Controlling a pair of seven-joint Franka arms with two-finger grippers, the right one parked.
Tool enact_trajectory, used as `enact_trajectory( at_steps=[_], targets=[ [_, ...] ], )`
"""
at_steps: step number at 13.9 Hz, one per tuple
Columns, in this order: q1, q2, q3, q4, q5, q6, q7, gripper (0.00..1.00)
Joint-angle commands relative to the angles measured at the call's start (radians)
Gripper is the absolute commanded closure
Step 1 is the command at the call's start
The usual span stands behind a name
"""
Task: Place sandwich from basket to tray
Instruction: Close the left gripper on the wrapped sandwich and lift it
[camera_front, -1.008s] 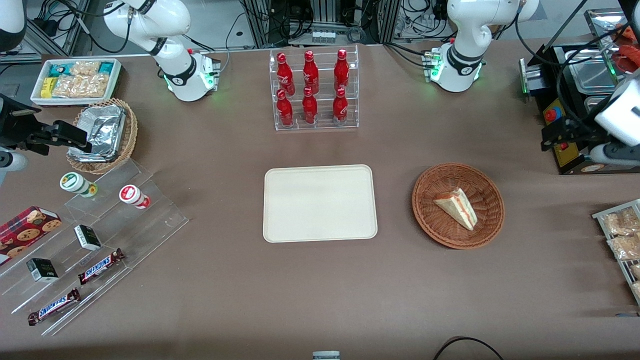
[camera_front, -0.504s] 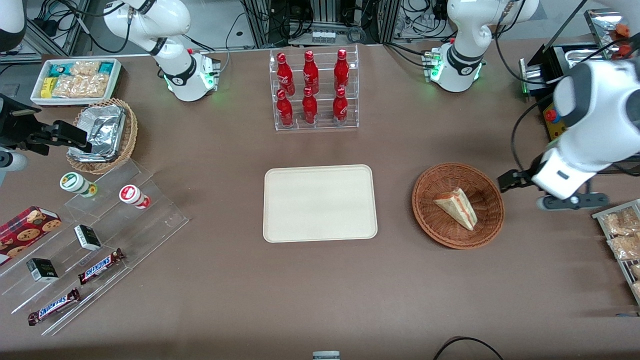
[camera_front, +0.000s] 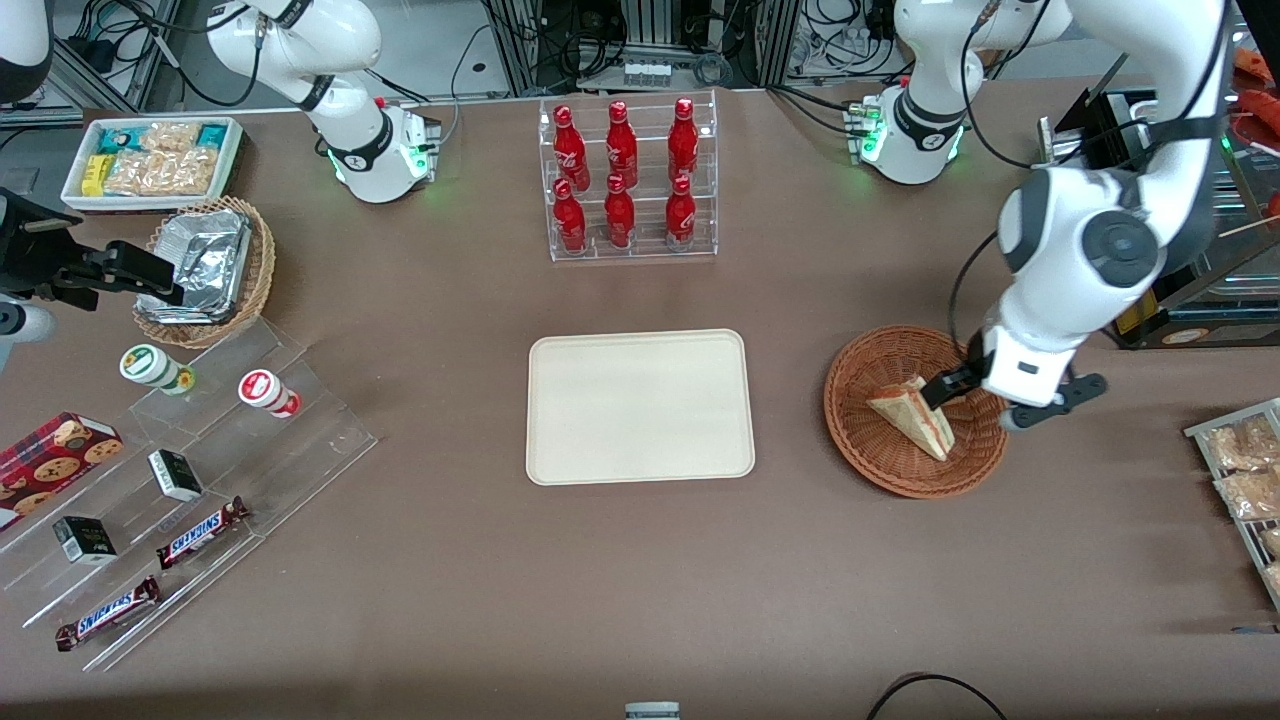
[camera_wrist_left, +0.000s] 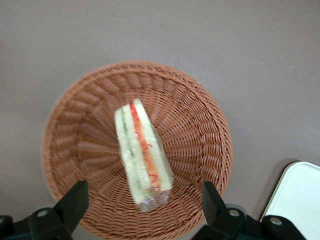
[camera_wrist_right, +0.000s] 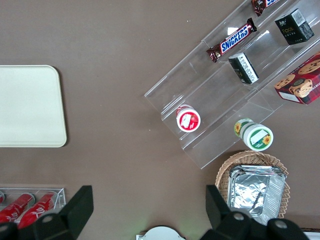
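Observation:
The sandwich (camera_front: 913, 415), a wrapped white wedge with an orange-red and green filling edge, lies in the round reddish-brown woven basket (camera_front: 880, 470). My left gripper (camera_front: 1000, 400) hangs above the basket's rim on the working arm's side, open, with nothing between its fingers. From the wrist, the sandwich (camera_wrist_left: 142, 150) lies lengthwise in the basket (camera_wrist_left: 65, 110), just ahead of the open gripper (camera_wrist_left: 144, 200), whose black fingers (camera_wrist_left: 75, 202) stand wide on either side. The cream tray (camera_front: 640, 405) sits bare beside the basket, toward the parked arm's end; one corner of the tray (camera_wrist_left: 300, 197) shows from the wrist.
A clear rack of red bottles (camera_front: 628, 180) stands farther from the camera than the tray. A wire rack of bagged snacks (camera_front: 1245, 470) lies at the working arm's end, near a black appliance (camera_front: 1130, 130). Acrylic steps with snacks (camera_front: 200, 480) and a foil basket (camera_front: 205, 265) are at the parked arm's end.
The left arm has swung in from the working arm's end of the table, and its gripper now hangs over the basket. The sandwich, basket and tray have not moved.

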Motion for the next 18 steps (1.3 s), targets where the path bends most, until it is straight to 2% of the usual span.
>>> enact_trajectory(
  at_steps=[1, 8, 9, 10, 11, 12, 15, 18],
  targets=[
    [0.006, 0.048, -0.008, -0.030, 0.015, 0.083, -0.070, 0.00],
    [0.006, 0.170, -0.008, -0.048, 0.037, 0.154, -0.097, 0.00],
    [0.006, 0.177, -0.008, -0.048, 0.037, 0.156, -0.097, 0.06],
    [0.006, 0.178, -0.008, -0.045, 0.037, 0.156, -0.097, 0.36],
    [0.006, 0.178, -0.008, -0.041, 0.037, 0.153, -0.096, 0.74],
    [0.006, 0.178, -0.008, -0.036, 0.037, 0.150, -0.093, 1.00],
    [0.005, 0.146, -0.006, 0.010, 0.037, 0.086, -0.081, 1.00],
    [-0.045, 0.154, -0.015, 0.250, 0.043, -0.188, -0.079, 1.00]
  ],
)
